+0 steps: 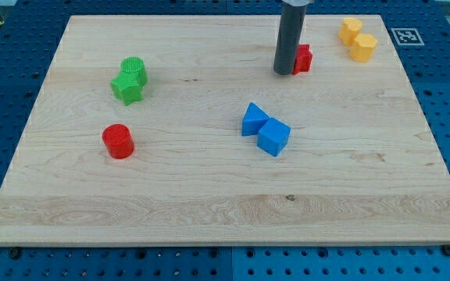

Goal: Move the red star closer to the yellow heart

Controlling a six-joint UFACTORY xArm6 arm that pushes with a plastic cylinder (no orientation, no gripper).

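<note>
The red star (303,58) lies near the view's top, right of centre, slightly hidden behind my rod. My tip (283,72) rests on the board touching the star's left side. Two yellow blocks sit at the view's top right, touching each other: one at the top (351,30) and one just below and right of it (363,47). I cannot tell which of them is the heart. They lie to the right of and slightly above the star, a short gap away.
A red cylinder (119,141) stands at the left. Two green blocks (130,81) touch each other at the upper left. Two blue blocks (265,129) touch each other at the centre. The wooden board (225,211) sits on a blue pegboard.
</note>
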